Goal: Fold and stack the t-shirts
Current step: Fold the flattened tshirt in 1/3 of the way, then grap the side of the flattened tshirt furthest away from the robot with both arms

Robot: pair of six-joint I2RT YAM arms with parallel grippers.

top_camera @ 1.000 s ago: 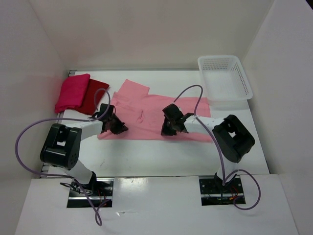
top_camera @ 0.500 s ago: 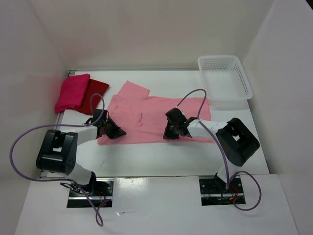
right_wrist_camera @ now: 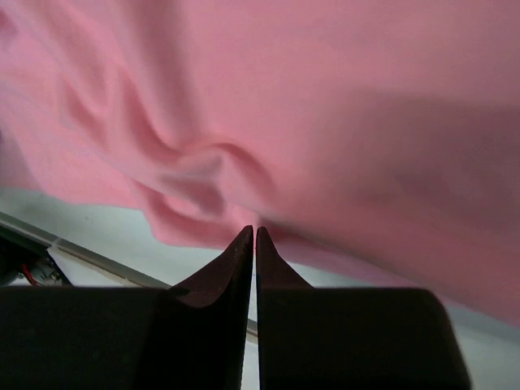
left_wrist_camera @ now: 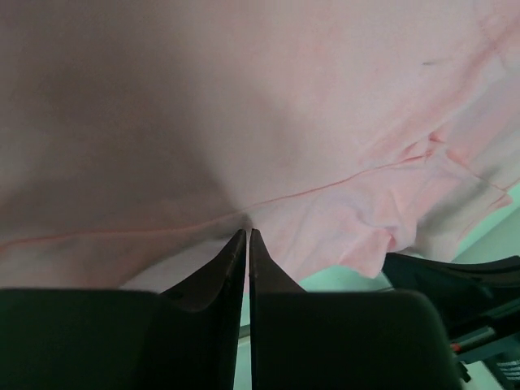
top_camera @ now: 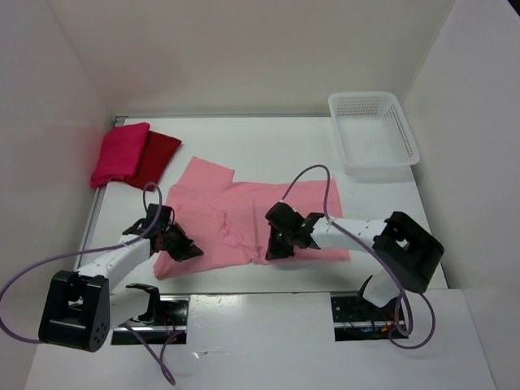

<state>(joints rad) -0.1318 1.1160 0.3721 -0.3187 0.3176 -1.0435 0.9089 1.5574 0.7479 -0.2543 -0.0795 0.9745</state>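
Salmon-pink t-shirt [top_camera: 231, 203], flat, rumpled near edge

The left arm [top_camera: 122, 258] and the right arm [top_camera: 351, 230] look the same. Each has smooth white tubes joined by big black blocks with round corners. A thin purple cable [top_camera: 314, 167] loops off each arm. At the bottom of the frame, each arm is fixed to a metal plate [top_camera: 177, 309], and there are small red wires by the right one. The left end effector [top_camera: 175, 242] and the right end effector [top_camera: 280, 236] are black. Each has two flat fingers [left_wrist_camera: 218, 275] that narrow to a point.
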